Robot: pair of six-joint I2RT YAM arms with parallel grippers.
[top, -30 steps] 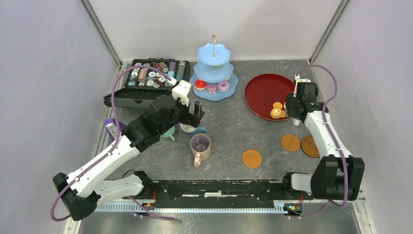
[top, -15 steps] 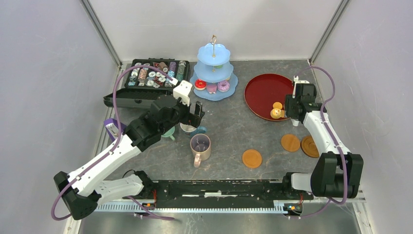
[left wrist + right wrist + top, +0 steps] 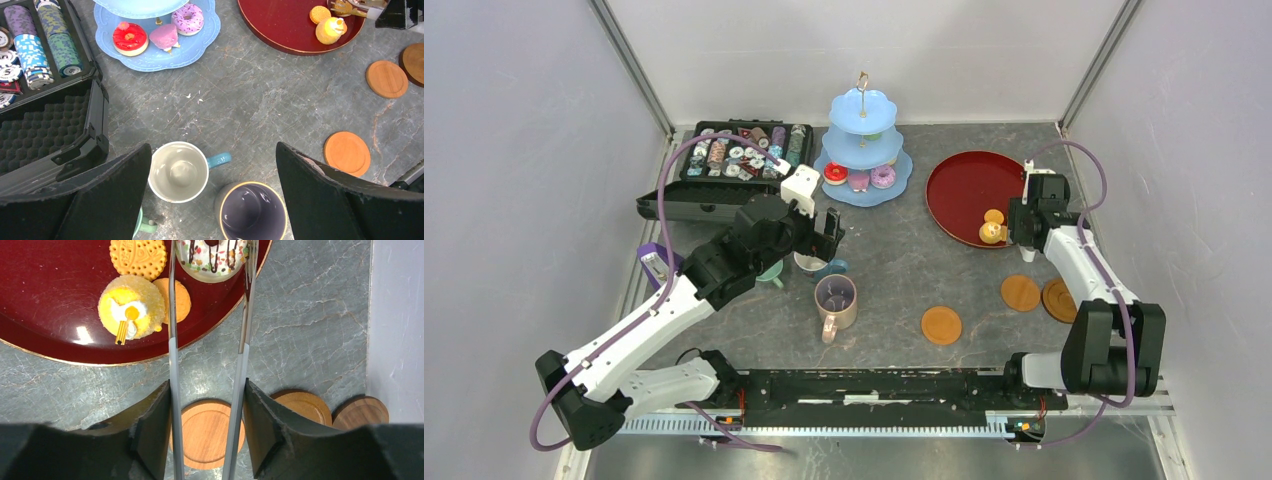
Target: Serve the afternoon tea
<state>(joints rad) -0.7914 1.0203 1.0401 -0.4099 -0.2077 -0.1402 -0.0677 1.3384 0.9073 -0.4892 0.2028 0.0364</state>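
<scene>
**Tongs set around a sprinkled doughnut on the red tray**

We saw the right end effector (image 3: 206,390) closed part-way on a pair of metal tongs (image 3: 172,365), one finger against each arm. The tong tips reached ahead of it over the red tray (image 3: 60,290) and stood either side of a sprinkled doughnut (image 3: 212,257) near the tray's edge. We could not tell whether they touched it. Just beside the tips, on the same tray, lay a yellow cake (image 3: 131,307) and a round biscuit (image 3: 137,257). Under the end effector, brown coasters (image 3: 207,432) rested on the counter (image 3: 310,315), apart from the tray.

The left end effector (image 3: 212,150) hung wide open and held nothing. Below it, between its fingers, the white mug (image 3: 179,171) with its blue handle stood upright. The pink-purple mug (image 3: 252,212) stood just beside that, and the mint green mug (image 3: 771,272) was mostly hidden under the arm. Farther out, the pale-blue stand (image 3: 150,57) carried three pastries (image 3: 130,39) on its lowest tier. The black case (image 3: 45,130) lay open beside the stand.
</scene>
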